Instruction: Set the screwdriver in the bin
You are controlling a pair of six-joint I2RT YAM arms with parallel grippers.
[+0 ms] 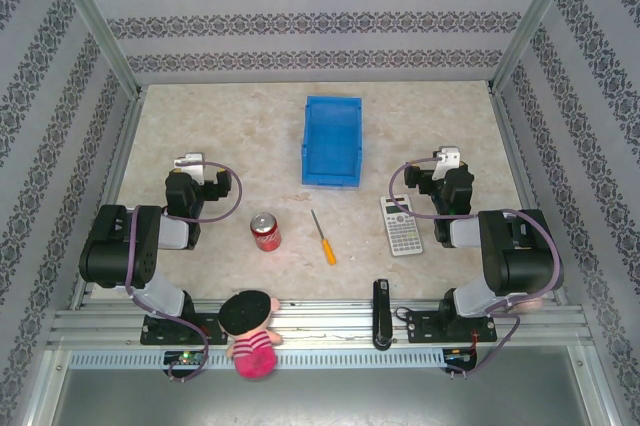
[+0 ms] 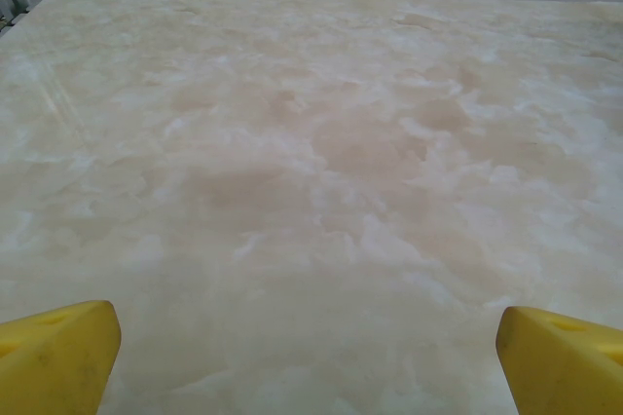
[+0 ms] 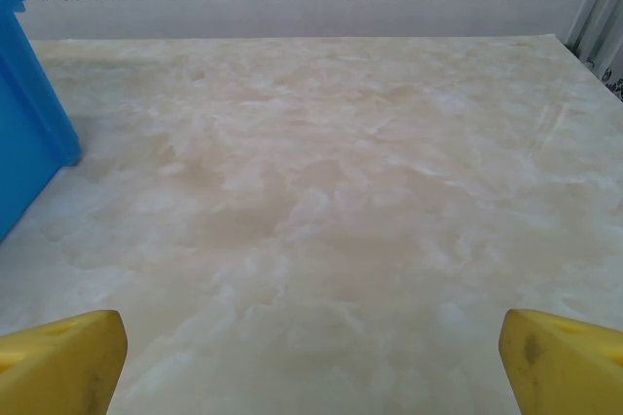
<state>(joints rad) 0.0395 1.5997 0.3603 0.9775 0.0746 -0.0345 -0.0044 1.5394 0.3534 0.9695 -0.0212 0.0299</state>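
Note:
The screwdriver [image 1: 323,238], slim with an orange-yellow handle and thin silver shaft, lies on the table near the middle front, between the can and the calculator. The blue bin [image 1: 332,139] stands behind it at the middle back; its blue wall [image 3: 29,113] shows at the left edge of the right wrist view. My left gripper [image 1: 190,162] rests folded back at the left, open, its yellow fingertips [image 2: 58,357] wide apart over bare table. My right gripper [image 1: 447,159] is folded back at the right, open too, fingertips [image 3: 565,361] far apart with nothing between them.
A red soda can [image 1: 265,232] stands left of the screwdriver. A grey calculator [image 1: 401,225] lies to its right, close to the right arm. A black bar-shaped object [image 1: 381,312] and a plush doll [image 1: 251,331] sit at the front rail. Patterned walls enclose the table.

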